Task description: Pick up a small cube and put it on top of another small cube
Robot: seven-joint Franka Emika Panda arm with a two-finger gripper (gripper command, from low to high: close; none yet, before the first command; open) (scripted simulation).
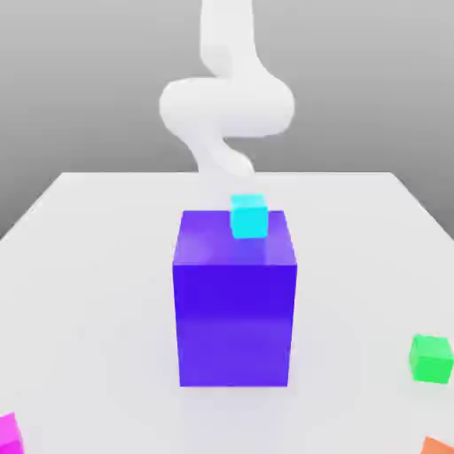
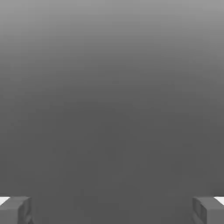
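The small magenta-pink cube (image 1: 8,434) lies on the white table at the near corner on the exterior view's left, partly cut off by the picture's edge. My white arm (image 1: 226,106) rises behind the big blue-purple block (image 1: 234,310), far from that cube. In the hand view my gripper (image 2: 112,210) is open, its two grey fingers (image 2: 15,210) wide apart with nothing between them, facing plain grey background.
A small cyan cube (image 1: 248,215) appears to rest on the block's top near its far edge. A small green cube (image 1: 432,358) lies toward the exterior view's right, and an orange cube (image 1: 439,446) sits at the near right corner. The table (image 1: 89,293) is white.
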